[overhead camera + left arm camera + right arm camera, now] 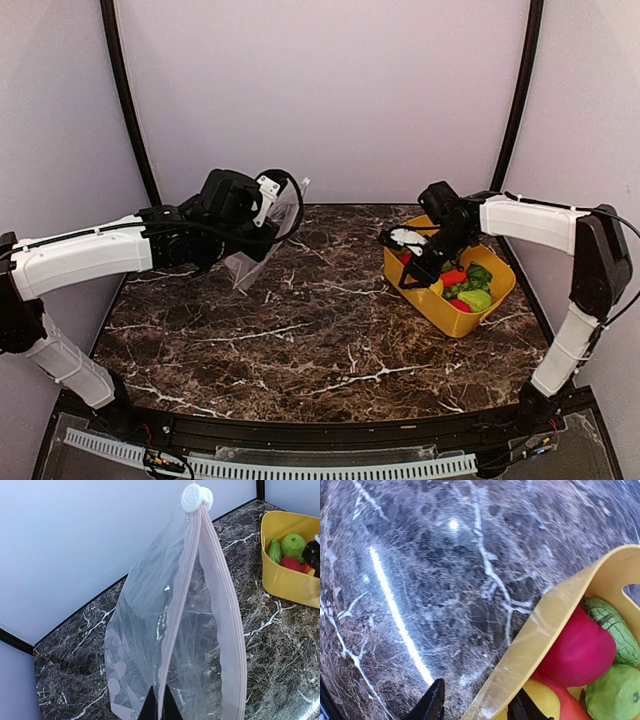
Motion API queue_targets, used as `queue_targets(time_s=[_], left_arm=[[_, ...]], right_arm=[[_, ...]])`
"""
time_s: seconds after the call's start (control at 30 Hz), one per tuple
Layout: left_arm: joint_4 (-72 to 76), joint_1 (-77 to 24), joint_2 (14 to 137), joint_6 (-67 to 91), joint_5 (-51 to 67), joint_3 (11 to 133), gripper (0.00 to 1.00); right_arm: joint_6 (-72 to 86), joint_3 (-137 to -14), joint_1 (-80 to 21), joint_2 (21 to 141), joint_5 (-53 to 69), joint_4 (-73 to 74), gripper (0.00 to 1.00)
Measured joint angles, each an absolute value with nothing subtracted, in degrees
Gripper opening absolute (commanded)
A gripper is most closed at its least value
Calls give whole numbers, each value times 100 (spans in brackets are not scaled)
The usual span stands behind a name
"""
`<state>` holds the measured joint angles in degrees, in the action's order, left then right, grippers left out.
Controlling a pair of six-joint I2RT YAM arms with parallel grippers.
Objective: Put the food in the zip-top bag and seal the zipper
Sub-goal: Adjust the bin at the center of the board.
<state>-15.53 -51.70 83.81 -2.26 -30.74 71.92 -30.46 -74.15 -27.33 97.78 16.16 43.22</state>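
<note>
My left gripper (161,711) is shut on one side of the zip-top bag's (145,645) pinkish zipper strip (182,605) and holds the bag up with its mouth spread open. The white slider (196,497) sits at the far end. In the top view the bag (255,262) hangs below the left gripper (265,212) at the back left. The food (468,285) lies in the yellow basket (450,318): a red ball (580,650), a green cucumber (615,630) and a yellow lemon (545,702). My right gripper (477,710) is open, straddling the basket's wall (555,620), and holds nothing.
The basket stands at the right of the dark marble table (320,330), near the back wall's black frame post (520,90). The basket also shows in the left wrist view (285,582), to the right of the bag.
</note>
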Motion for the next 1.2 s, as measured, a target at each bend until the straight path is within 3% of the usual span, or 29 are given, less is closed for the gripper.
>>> queue_targets(time_s=[0.27,0.63,0.7,0.77,0.83,0.87,1.2], left_arm=[[-1496,-5170,8377,-209,-3063,7190,1],[-1494,-5170,8442,-123,-2902,7190,1],[-1498,-5170,8490,-106,-2836,7190,1],[-1505,-5170,8547,-84,-2746,7190,1],[-1511,-5170,8589,-49,-2661,7190,1],[-1511,-5170,8602,-30,-2624,7190,1],[-1509,-5170,8608,23,-2418,7190,1]], right_arm=[[-4003,-7054,-3594,9712,1660,4292,24],[-4901,-6364,-3979,9122,1653,4418,20],[-4974,-6281,-3986,9050,1625,4462,29],[-5065,-6215,-3990,8986,1559,4545,48],[-5076,-6206,-3994,8962,1535,4687,91],[-5039,-6211,-3999,8952,1527,4751,98],[-4851,-6995,-3885,8711,1914,5052,99]])
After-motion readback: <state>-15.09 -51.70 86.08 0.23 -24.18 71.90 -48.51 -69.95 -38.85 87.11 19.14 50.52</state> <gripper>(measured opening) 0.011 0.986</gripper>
